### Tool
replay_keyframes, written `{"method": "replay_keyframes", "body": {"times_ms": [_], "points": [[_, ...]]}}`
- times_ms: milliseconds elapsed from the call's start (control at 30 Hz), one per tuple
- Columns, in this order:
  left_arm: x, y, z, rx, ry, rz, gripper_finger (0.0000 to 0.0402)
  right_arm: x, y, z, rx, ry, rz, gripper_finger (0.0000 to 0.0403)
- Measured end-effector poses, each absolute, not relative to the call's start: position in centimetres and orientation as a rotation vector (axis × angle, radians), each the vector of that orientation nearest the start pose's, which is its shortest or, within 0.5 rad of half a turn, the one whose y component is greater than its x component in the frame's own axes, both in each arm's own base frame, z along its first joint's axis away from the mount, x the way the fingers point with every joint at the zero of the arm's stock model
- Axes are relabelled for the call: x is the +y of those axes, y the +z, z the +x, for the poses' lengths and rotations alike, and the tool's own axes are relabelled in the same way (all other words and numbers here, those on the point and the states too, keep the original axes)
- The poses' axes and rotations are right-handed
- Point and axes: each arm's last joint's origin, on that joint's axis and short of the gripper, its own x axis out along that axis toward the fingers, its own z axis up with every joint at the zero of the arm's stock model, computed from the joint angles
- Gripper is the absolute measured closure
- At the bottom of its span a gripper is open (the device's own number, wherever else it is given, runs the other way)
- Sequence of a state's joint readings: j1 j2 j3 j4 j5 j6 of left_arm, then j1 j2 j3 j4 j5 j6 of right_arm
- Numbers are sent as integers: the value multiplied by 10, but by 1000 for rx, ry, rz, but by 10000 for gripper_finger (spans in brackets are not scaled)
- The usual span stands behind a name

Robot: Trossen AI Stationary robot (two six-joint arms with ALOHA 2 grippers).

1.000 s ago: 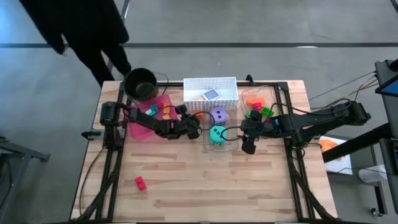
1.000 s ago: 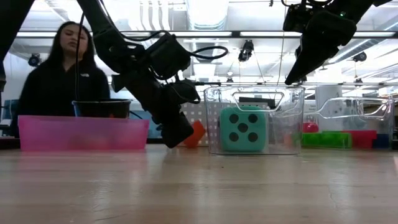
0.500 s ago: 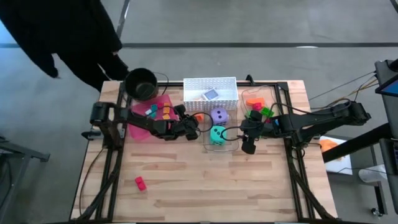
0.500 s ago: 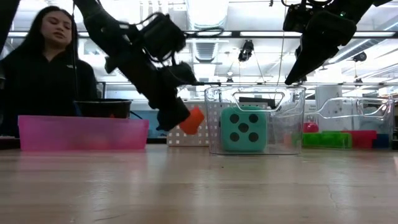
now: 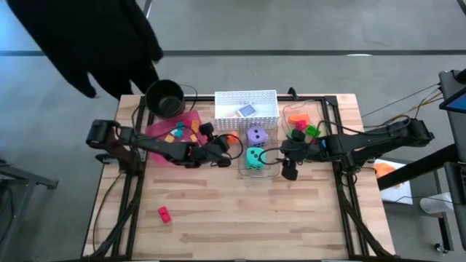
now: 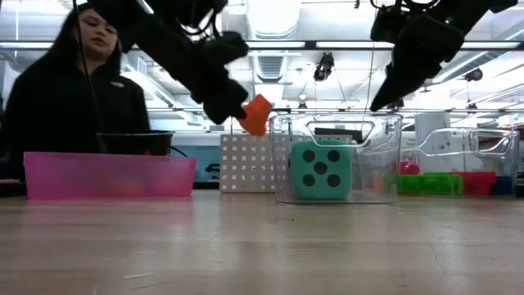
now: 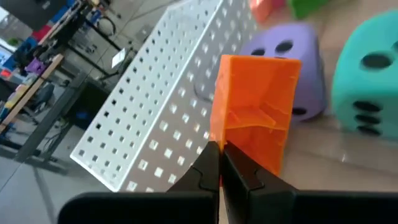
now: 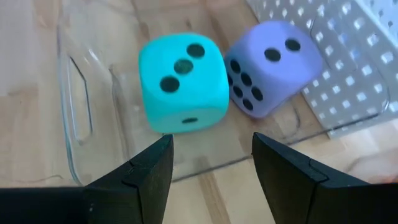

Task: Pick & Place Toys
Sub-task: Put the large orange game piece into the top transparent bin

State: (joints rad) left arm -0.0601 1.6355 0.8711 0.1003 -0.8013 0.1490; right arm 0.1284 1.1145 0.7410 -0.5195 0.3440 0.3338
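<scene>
An orange brick [image 6: 256, 114] hangs in the air in front of the white perforated basket [image 5: 246, 108], with my left gripper [image 6: 236, 111] shut on it; the left wrist view shows the orange brick [image 7: 255, 118] close up. A teal die [image 8: 182, 81] and a purple die [image 8: 273, 65] rest on the floor of a clear bin [image 5: 242, 169]. My right gripper [image 8: 211, 162] hovers open above that bin's near right corner and touches nothing. A red brick [image 5: 164, 214] lies on the table at the near left. My left gripper pinches one edge of the orange brick [image 7: 219, 142] between its two fingers, at their free ends. The fingers come from the table's left, slanting a little downward. The brick sticks out beyond the fingertips, lifted clear of the table.
A pink tray [image 5: 162, 151] with small bricks and a black round pot [image 5: 165, 98] stand at the far left. A second clear bin [image 5: 317, 113] with bright bricks is at the far right. A person in dark clothes [image 6: 70, 90] stands beyond the far left corner.
My left gripper has risen with the orange brick, which has come up from table height to the level of the clear bin's rim. The person has moved nearer to the table's far left corner.
</scene>
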Motion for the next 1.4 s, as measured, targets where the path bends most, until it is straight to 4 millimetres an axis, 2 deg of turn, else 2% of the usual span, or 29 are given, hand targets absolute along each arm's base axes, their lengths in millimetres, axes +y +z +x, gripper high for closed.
{"method": "replay_keyframes", "body": {"times_ms": [300,567,833,1000,1200,1400], "points": [[-14,202,322,604,630,416,401,18,240,223,693,-300,31,184],[-17,204,324,580,556,388,401,13,244,225,651,-376,-98,184],[-20,208,329,520,425,346,401,16,240,228,619,-235,-240,184],[-22,211,331,480,363,326,401,19,246,233,549,-132,-236,184],[-23,215,333,429,353,307,401,20,245,235,543,-121,-241,184],[-27,226,339,298,221,275,401,21,241,250,484,-132,-240,183]]}}
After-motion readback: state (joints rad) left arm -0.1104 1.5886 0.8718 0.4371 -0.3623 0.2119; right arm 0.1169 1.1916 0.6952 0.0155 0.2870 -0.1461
